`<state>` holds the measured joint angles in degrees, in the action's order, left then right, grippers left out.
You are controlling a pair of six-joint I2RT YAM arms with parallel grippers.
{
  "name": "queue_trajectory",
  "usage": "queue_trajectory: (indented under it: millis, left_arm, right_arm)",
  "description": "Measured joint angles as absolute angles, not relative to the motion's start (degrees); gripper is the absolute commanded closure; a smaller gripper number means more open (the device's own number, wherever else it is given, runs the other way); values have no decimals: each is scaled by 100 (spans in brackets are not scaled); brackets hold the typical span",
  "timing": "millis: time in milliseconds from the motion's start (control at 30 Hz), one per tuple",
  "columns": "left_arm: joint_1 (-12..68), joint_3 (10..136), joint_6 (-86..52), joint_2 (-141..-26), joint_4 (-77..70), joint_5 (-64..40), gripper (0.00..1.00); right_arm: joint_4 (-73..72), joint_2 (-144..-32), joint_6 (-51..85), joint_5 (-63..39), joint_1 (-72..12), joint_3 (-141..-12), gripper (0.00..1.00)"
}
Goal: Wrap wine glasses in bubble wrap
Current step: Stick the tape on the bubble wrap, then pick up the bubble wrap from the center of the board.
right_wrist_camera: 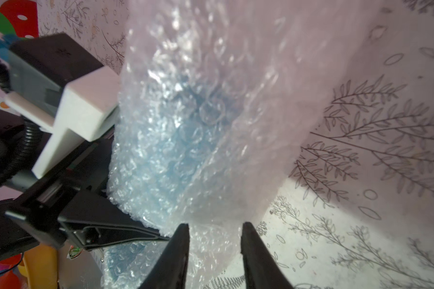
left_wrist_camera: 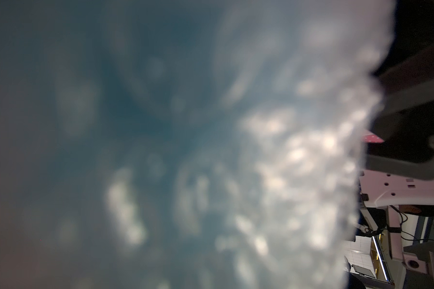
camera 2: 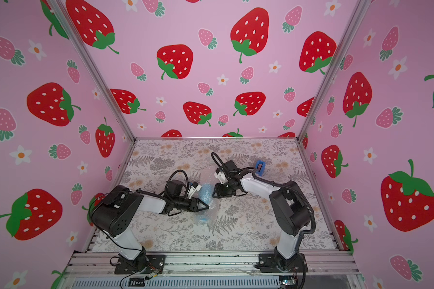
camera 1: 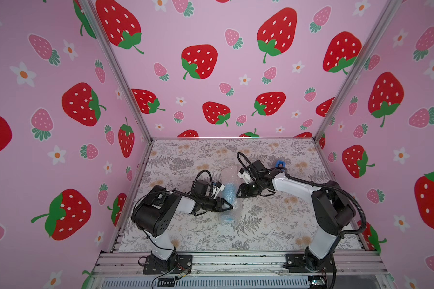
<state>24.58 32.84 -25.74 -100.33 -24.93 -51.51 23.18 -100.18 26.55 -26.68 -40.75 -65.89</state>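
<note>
The light-blue wine glass (camera 1: 229,191) (camera 2: 206,191) lies on its side mid-table, rolled inside the clear bubble wrap (camera 1: 230,178) (camera 2: 206,179). Its foot (camera 1: 227,220) shows at the near end of the bundle. My left gripper (camera 1: 231,206) (camera 2: 208,207) is turned on edge, its upper finger across the bundle's middle, half open at the wrapped glass. The left wrist view is filled by blurred bubble wrap (left_wrist_camera: 298,162) over blue; its jaws are hidden. My right gripper (camera 1: 238,194) (camera 2: 213,194) (right_wrist_camera: 214,225) stands open by the bowel end, with a loose wrap flap (right_wrist_camera: 236,62) and the blue glass (right_wrist_camera: 173,150) just ahead of its tips.
A darker blue tape dispenser (camera 1: 280,164) (camera 2: 259,167) stands on the floral table (camera 1: 186,155) behind the right arm. Strawberry-patterned walls close off the left, back and right. The left arm's finger (right_wrist_camera: 105,232) and white camera mount (right_wrist_camera: 80,112) sit close beside the right gripper.
</note>
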Motion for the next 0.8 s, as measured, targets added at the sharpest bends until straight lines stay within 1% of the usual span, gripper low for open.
queue_trajectory:
  millis: [100,133,200,333,367,567,800]
  left_arm:
    - [2443,3284,-2585,-9915,-2333,-5103,40]
    - [2432,3284,-2580,-9852,-2252,-5089,36]
    - [2414,3286,-2576,-9686,-2091,-5000,26]
    - [2399,3371,-2563,-9295,-1664,-4807,3]
    - [2399,3420,-2545,-9201,-1551,-4737,0]
    - [2399,3782,-2574,-8921,-950,-4355,1]
    - [2399,4259,-2731,-9059,-506,-4066,1]
  right_arm:
    - [2215,-9688,2755,-2611,-3955,-6412,59]
    - [2180,-9592,2790,-2589,-3885,-6346,60]
    - [2132,-9463,2871,-2532,-3706,-6228,61]
    - [2104,-9470,2956,-2405,-3437,-6121,61]
    - [2091,-9494,2974,-2383,-3417,-6121,61]
    - [2014,-9850,3006,-2388,-3446,-6147,62]
    - [1944,-10250,3044,-2429,-3529,-6333,62]
